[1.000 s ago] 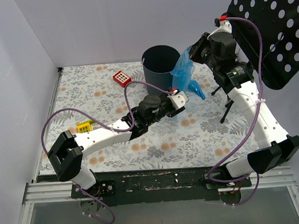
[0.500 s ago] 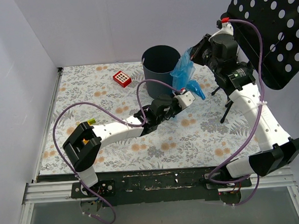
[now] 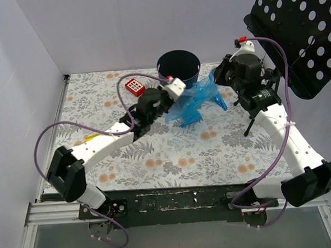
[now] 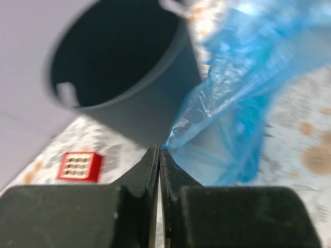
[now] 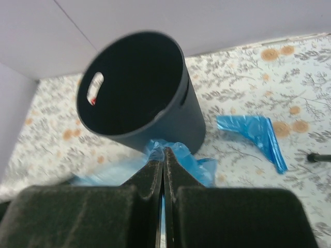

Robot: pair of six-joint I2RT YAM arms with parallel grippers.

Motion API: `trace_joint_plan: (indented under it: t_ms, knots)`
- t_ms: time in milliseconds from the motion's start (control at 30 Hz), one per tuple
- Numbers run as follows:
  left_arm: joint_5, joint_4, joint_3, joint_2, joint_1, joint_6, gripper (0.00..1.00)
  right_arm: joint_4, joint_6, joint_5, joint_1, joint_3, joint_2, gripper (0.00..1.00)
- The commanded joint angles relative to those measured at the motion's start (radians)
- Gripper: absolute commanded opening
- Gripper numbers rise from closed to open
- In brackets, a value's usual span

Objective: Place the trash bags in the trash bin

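Neither bag is in the bin yet; lifting is under way.
The left gripper [image 4: 159,151] and right gripper [image 5: 164,153] each pinch shut on an edge of the spread trash bag [image 3: 193,101], stretched just beside the trash bin [image 3: 186,78], which looks empty. A folded trash bag [image 5: 252,129] lies near the bin on the table [image 3: 156,152].

trash bin [image 3: 179,67] mouth open, music stand [image 3: 303,31] far right

Two trash bags [image 3: 188,104] [image 5: 252,132], one trash bin [image 3: 192,74], one tile [image 3: 135,87].
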Motion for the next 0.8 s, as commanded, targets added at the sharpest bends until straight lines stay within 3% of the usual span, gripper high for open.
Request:
trace_joint_plan:
  t_ms: [0,133,267,333,500,633,767]
  knots:
    - [0.000,-0.085,0.007,-0.156,0.136,-0.029,0.00,0.124,-0.231,-0.092,-0.007,-0.120,-0.081,0.01]
    - [0.008,-0.190,0.004,-0.233,0.228,-0.056,0.00,0.128,-0.368,-0.281,-0.007,-0.179,-0.107,0.01]
    - [0.054,-0.324,0.010,-0.341,0.291,-0.144,0.00,0.107,-0.518,-0.621,-0.007,-0.150,-0.083,0.01]
    - [0.115,-0.409,0.008,-0.401,0.331,-0.222,0.00,0.093,-0.535,-0.763,-0.005,-0.124,-0.057,0.01]
    - [0.213,-0.558,-0.116,-0.555,0.391,-0.305,0.00,0.116,-0.529,-0.933,0.004,-0.069,0.054,0.01]
    - [0.267,-0.529,-0.235,-0.604,0.408,-0.287,0.00,0.206,-0.509,-0.888,0.036,-0.046,0.169,0.01]
    - [0.307,-0.486,-0.112,-0.419,0.519,-0.258,0.00,0.217,-0.500,-0.727,0.042,0.200,0.384,0.01]
